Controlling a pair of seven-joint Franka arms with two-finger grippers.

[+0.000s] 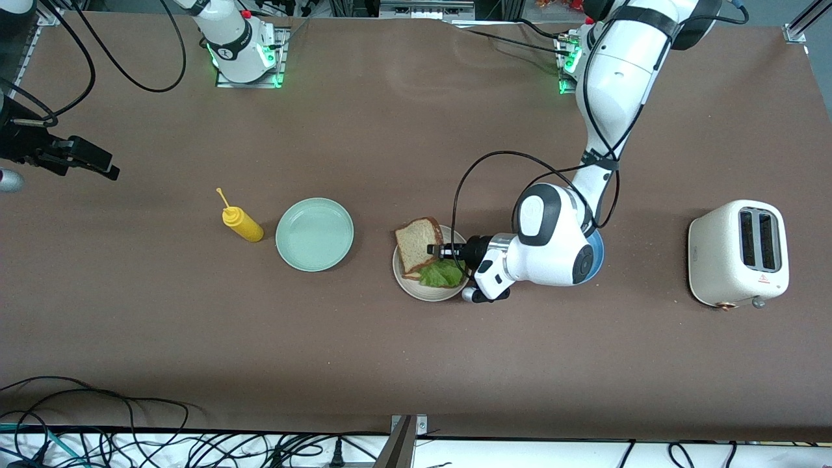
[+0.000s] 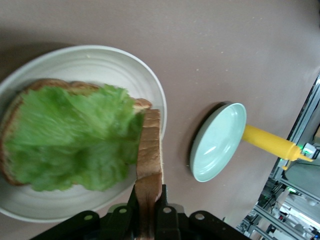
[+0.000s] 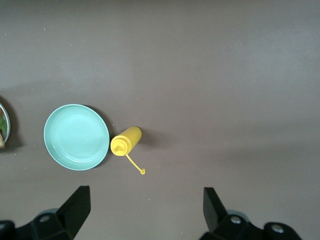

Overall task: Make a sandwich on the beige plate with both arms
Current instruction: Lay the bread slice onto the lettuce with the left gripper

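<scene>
The beige plate lies mid-table. On it lie a bread slice and a ruffled green lettuce leaf that covers most of it. My left gripper is shut on the edge of a second bread slice, which it holds tilted on edge over the plate's side toward the right arm's end. The left wrist view shows this slice pinched between the jaws, next to the plate's rim. My right gripper is open and empty, waiting above the table's right-arm end.
A mint-green plate and a yellow squeeze bottle lie between the beige plate and the right arm's end. A blue plate shows under the left arm's wrist. A white toaster stands toward the left arm's end.
</scene>
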